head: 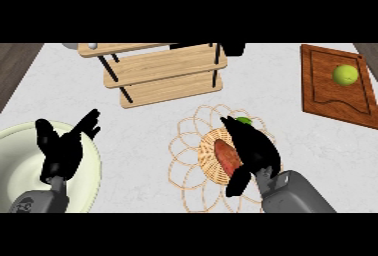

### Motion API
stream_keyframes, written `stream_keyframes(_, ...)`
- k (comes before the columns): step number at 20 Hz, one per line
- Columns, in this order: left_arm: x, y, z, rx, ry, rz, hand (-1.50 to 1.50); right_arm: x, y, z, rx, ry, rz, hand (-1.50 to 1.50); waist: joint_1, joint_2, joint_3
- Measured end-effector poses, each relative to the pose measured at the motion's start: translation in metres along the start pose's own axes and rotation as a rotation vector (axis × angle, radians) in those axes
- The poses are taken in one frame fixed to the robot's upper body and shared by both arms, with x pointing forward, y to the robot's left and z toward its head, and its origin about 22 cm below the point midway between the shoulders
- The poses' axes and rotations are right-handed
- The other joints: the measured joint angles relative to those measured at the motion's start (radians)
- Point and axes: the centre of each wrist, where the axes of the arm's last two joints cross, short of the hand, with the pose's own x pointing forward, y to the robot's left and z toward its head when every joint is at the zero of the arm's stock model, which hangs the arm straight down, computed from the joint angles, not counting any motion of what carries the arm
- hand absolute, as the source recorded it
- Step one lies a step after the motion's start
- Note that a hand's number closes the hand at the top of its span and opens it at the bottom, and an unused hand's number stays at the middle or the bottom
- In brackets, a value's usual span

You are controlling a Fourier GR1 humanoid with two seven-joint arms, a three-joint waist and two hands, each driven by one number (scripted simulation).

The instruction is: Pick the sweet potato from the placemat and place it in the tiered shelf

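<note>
Open-fingered, the black right hand point(258, 152) lay beside the probably stiff, tapered reddish sweet potato point(226, 156) on the round woven wicker placemat point(210, 169), likely best grasped across its thicker middle.

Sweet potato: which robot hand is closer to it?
Right. The right hand lies close alongside the sweet potato on the placemat, on its right side. The left hand is far off to the left, open over the pale plate.
</note>
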Motion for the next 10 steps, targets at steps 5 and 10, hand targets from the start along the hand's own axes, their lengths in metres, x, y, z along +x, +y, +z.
stream_keyframes(5, -0.001, -0.001, 0.001, -0.002, -0.004, 0.001, 0.0, -0.013, 0.002, -0.014, -0.027, -0.013, -0.002, -1.5, 0.0, -0.001, 0.0)
stream_keyframes(10, 0.0, -0.004, 0.0, 0.009, 0.007, -0.003, 0.0, -0.017, 0.01, -0.024, -0.043, -0.042, -0.018, -1.5, 0.001, -0.002, -0.002)
